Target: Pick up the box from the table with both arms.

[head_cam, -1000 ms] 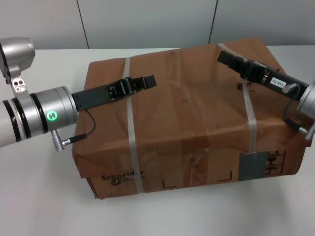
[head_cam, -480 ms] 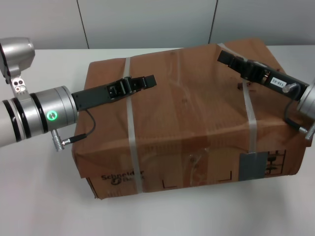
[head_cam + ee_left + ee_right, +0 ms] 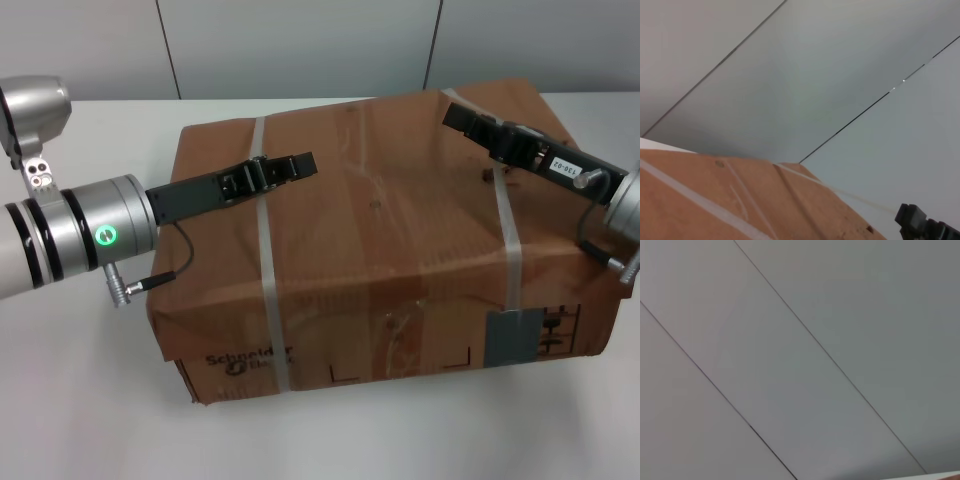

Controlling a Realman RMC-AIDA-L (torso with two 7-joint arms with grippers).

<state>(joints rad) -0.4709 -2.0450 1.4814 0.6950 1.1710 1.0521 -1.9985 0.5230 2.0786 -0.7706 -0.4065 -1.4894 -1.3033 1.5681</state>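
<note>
- We see the table (image 3: 80, 400), a wide, flat white top, filling the head view from the lower edge up to the grey panelled wall (image 3: 300, 45) along the top of the frame; dark seams split that wall into panels, and the same seams run as diagonals across both wrist views.
- The box (image 3: 380, 250) sits on the table in the middle of the head view: large brown cardboard, its top creased and slightly dented, with black "Schneider Electric" print low on its front face.
- The left arm (image 3: 70, 235) enters from the left edge of the head view, a silver-grey cylinder with black rings and a lit green indicator, a thin cable looping beneath it.
- The right arm (image 3: 620, 205) comes in at the right edge, only its silver end showing.
- Two pale plastic straps (image 3: 268, 290) cross the box top and run down its front.
- The left gripper (image 3: 295, 165) lies flat and black over the upper-left part of the box top, beside a strap; its fingers are nearly closed.
- The right gripper (image 3: 460, 115) slants over the upper-right part of the box top; its fingers too are nearly closed.
- A grey label (image 3: 512, 338) sits on the front face, lower right.
</note>
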